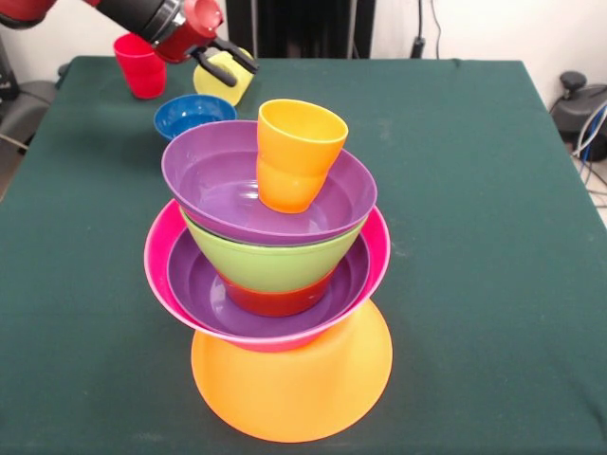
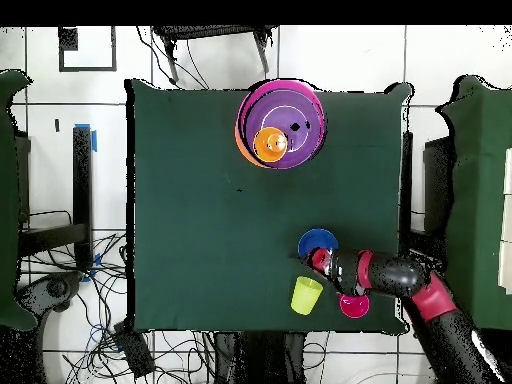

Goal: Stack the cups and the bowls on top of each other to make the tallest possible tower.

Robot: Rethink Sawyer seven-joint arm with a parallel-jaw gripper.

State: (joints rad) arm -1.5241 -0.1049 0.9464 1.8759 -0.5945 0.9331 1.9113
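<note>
The gripper (image 1: 230,63) is hanging open and empty. The yellow cup (image 1: 224,80) is lying on its side just behind its fingertips, far left of the tower (image 1: 275,284).

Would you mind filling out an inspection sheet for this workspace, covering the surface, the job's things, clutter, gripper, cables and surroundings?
Surface: green table, covered by a cloth.
Job's things: tower on an upturned orange bowl, then pink, purple, red-orange, lime and purple bowls, with the orange cup upright on top. Blue bowl, yellow cup and red cup stand apart at the far side in the front view.
Clutter: nothing seen.
Gripper: gripper open, at the yellow cup.
Cables: cables on the floor.
Surroundings: tiled floor; dark furniture beside the table.
</note>
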